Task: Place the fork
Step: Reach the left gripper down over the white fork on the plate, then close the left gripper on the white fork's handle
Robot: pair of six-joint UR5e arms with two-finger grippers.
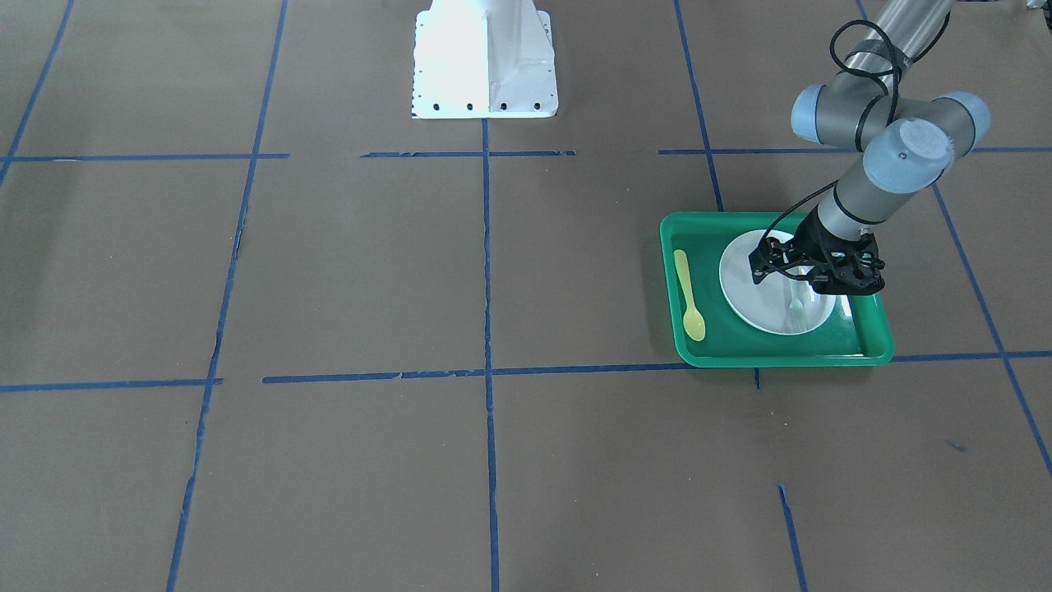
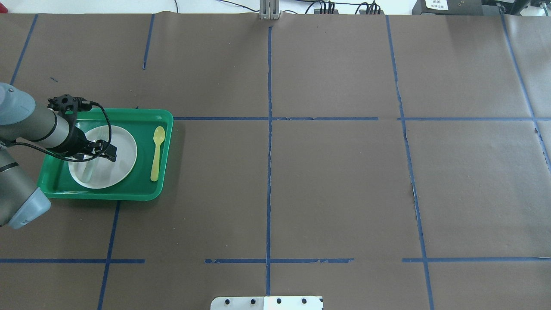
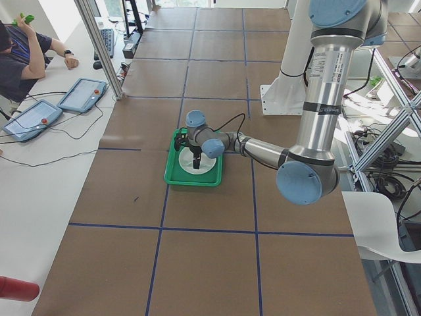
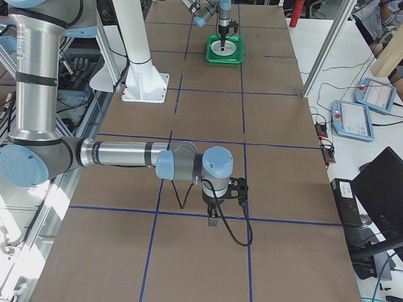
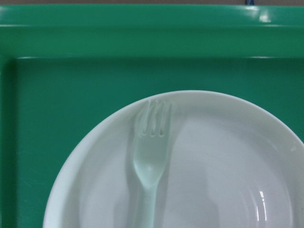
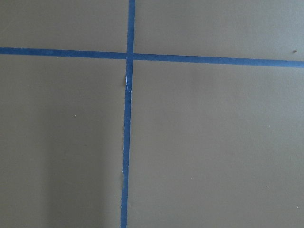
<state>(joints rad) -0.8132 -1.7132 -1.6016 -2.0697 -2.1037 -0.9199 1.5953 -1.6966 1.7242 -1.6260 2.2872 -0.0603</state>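
The pale, translucent fork (image 5: 151,156) lies on the white plate (image 5: 228,156), its tines at the plate's rim toward the tray wall. It also shows in the front-facing view (image 1: 795,306). The plate (image 1: 764,306) sits in the green tray (image 1: 699,355). My left gripper (image 1: 809,279) hangs low over the plate, right above the fork's handle; I cannot tell whether it grips the fork. My right gripper (image 4: 214,220) points down over bare table far from the tray; I cannot tell its state.
A yellow plastic spoon (image 1: 689,296) lies in the tray beside the plate, on the side toward the table's middle. The white robot base (image 1: 485,57) stands at the table's edge. Blue tape lines cross the brown table.
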